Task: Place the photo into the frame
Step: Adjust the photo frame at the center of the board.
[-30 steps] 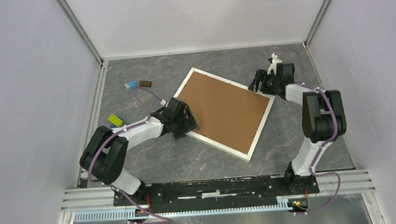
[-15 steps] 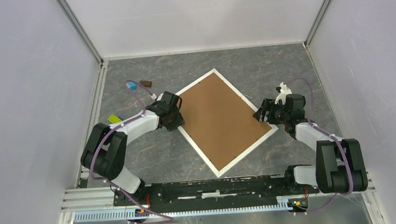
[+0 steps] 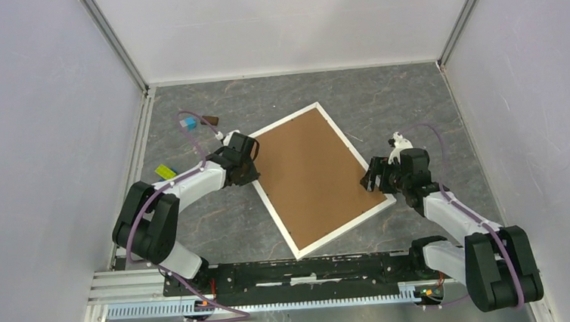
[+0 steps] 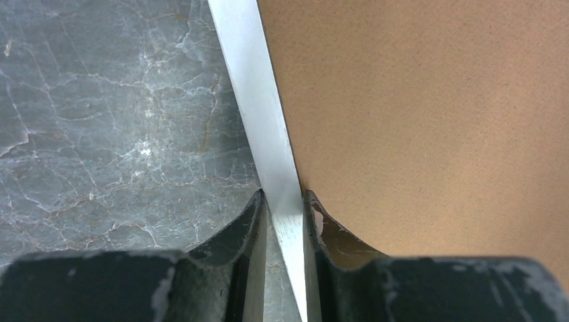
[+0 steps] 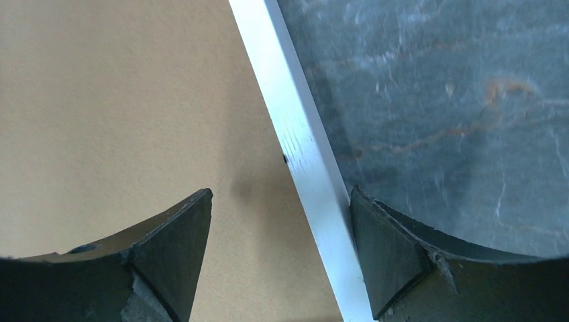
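Note:
The white frame [image 3: 277,216] lies flat and askew in the middle of the table, with a brown backing board [image 3: 313,176] filling it. My left gripper [image 3: 250,166] is at its left rail. In the left wrist view the left gripper [image 4: 284,201] is shut on the frame [image 4: 258,100], one finger on each side of the white rail. My right gripper [image 3: 372,179] is at the right rail. In its wrist view the right gripper [image 5: 278,221] stands open across the frame [image 5: 295,134], one finger over the board [image 5: 121,114] and the other against the rail's outer side. The photo is hidden.
A blue block [image 3: 188,124] and a brown block [image 3: 211,121] lie at the far left of the table, and a yellow-green block [image 3: 164,172] sits by the left wall. Enclosure walls close in the table on three sides.
The frame has turned clockwise and slid nearer. The left gripper has closed on the left rail. The right arm has swung toward the near side along the right rail.

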Controlling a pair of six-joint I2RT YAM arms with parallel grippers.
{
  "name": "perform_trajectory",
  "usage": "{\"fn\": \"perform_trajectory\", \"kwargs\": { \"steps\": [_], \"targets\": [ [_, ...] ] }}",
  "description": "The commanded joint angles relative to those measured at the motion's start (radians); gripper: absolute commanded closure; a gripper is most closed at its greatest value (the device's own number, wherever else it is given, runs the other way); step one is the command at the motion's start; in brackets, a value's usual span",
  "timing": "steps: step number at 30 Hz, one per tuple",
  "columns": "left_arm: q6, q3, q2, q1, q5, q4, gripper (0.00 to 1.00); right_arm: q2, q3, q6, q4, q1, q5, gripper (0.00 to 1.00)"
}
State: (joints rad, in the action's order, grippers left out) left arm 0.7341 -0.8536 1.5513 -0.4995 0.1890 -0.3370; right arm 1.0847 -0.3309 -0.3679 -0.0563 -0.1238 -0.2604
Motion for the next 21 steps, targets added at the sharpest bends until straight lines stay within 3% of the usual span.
{"fn": "perform_trajectory", "kwargs": {
  "steps": [1, 5, 8, 14, 21],
  "targets": [
    [-0.099, -0.002, 0.028, -0.003, -0.017, 0.011, 0.98, 0.000, -0.133, 0.090, 0.259, -0.027, 0.179, 0.18],
    [-0.102, 0.027, 0.028, 0.029, -0.070, 0.052, 0.98, 0.101, -0.297, 0.211, 0.338, -0.029, 0.246, 0.21],
    [-0.108, 0.029, 0.040, 0.034, -0.089, 0.066, 0.98, 0.157, -0.362, 0.245, 0.349, -0.033, 0.245, 0.31],
    [-0.107, 0.035, 0.042, 0.037, -0.089, 0.075, 0.98, 0.194, -0.397, 0.239, 0.318, -0.067, 0.203, 0.57],
    [-0.104, 0.037, 0.044, 0.040, -0.093, 0.080, 0.98, 0.218, -0.387, 0.279, 0.367, -0.134, 0.317, 0.68]
  ]
}}
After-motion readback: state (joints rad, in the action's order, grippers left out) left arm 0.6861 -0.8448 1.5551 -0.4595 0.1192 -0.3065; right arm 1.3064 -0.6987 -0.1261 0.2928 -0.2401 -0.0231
